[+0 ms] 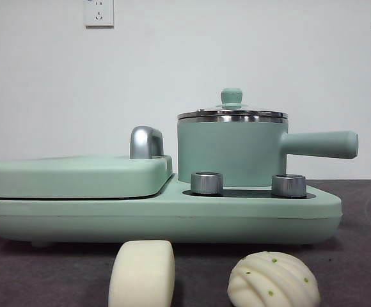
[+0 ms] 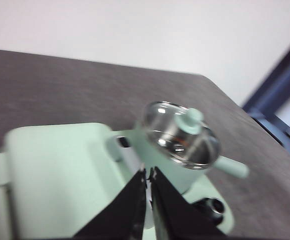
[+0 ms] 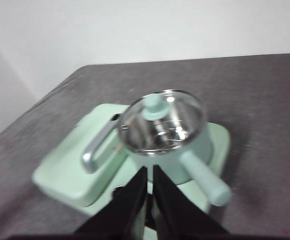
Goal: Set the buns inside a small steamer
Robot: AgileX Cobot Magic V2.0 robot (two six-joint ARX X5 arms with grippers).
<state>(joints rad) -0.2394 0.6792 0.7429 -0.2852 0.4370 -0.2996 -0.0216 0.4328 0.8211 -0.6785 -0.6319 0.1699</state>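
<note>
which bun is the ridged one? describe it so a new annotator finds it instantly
Start at the mint-green appliance spanning the table, with the small steamer on its right half. Two cream buns sit on the dark tabletop in front of it. The ridged bun is below the steamer: domed, grooved, green-specked, unlike the smooth loaf-shaped bun beside it.

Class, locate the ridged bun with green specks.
In the front view, the ridged bun lies on the table before the appliance, right of the smooth bun, below the steamer.

The smooth loaf-shaped bun (image 1: 142,274) and the ridged, green-specked bun (image 1: 273,280) lie apart on the counter (image 1: 364,256), before the lidded mint-green steamer (image 1: 231,152), whose handle juts sideways.
</note>
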